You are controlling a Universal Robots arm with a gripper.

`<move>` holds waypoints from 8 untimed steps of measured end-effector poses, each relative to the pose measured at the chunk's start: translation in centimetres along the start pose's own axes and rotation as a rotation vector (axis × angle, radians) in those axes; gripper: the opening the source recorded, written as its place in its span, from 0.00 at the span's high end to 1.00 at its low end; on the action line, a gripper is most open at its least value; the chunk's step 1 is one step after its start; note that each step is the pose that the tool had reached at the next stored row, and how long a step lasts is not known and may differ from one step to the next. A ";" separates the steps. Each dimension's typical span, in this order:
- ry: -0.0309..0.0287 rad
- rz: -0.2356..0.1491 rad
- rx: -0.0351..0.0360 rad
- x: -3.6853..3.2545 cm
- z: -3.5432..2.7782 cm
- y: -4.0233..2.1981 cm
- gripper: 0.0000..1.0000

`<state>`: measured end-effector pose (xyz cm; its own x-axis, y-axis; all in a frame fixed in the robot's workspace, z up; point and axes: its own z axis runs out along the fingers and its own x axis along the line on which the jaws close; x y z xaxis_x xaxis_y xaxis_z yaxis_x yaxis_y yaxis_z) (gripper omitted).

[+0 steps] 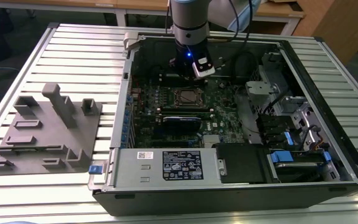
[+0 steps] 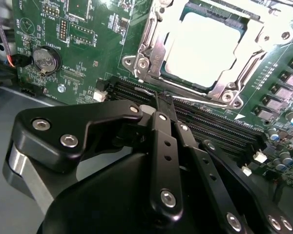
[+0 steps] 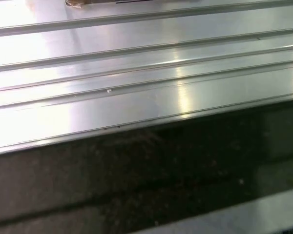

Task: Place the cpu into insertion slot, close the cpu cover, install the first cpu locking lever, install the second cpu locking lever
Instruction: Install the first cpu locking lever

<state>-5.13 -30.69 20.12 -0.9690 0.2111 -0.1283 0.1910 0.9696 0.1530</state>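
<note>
In the exterior view the arm [image 1: 188, 28] is reaching into the computer case [image 1: 229, 200]. In the second wrist view the hand [image 2: 163, 96] is closed, empty; just beyond its fingertips [image 2: 161, 106] the cpu [image 2: 205, 46] is sitting under the cpu cover [image 2: 155, 47]. In the first wrist view the slatted bench [image 3: 136, 73] is gleaming.

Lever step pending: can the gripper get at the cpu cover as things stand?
Probably yes: the gripper sits close beside the cpu cover, by the memory slots, and nothing stands between them.
</note>
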 end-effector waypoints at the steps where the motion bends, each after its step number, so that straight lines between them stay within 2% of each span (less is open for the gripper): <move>1: 0.0013 0.001 -0.0067 0.00 0.00 -0.02 0.89; 2: 0.0023 0.002 -0.0119 -0.01 0.00 -0.04 0.89; 4: 0.0036 0.003 -0.0180 -0.02 -0.01 -0.09 0.89; 8: 0.0043 0.004 -0.0214 -0.05 -0.03 -0.20 0.89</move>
<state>-5.13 -30.89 20.12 -0.9690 0.2140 -0.1235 0.1911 0.9660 0.1744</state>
